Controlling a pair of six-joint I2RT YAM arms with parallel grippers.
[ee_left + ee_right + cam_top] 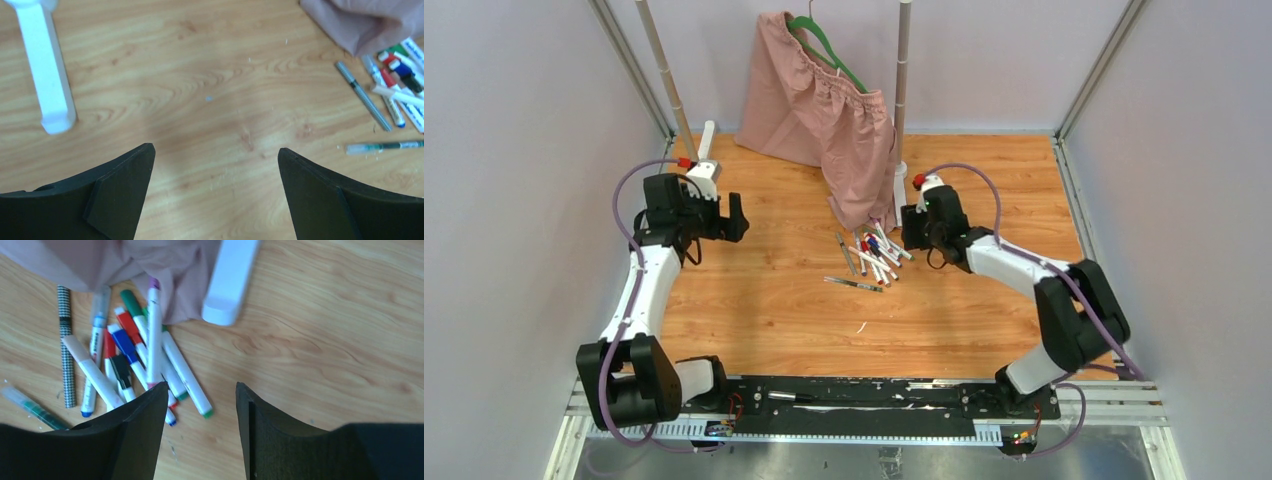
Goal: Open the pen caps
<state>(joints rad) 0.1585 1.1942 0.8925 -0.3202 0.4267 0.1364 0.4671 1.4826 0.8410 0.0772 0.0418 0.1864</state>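
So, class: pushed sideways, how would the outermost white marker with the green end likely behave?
That marker looks round and slim, so it probably rolls on the wooden table. It touches neighbouring pens, so they may shift too.

I see plain pale grey walls (514, 150) closing in a warm orange-brown wood-grain tabletop (764, 320), evenly lit. Silver aluminium frame posts (1100, 62) run up the back corners. At the rear, a pink pleated cloth garment (819, 110) hangs from a green plastic hanger (824, 48).
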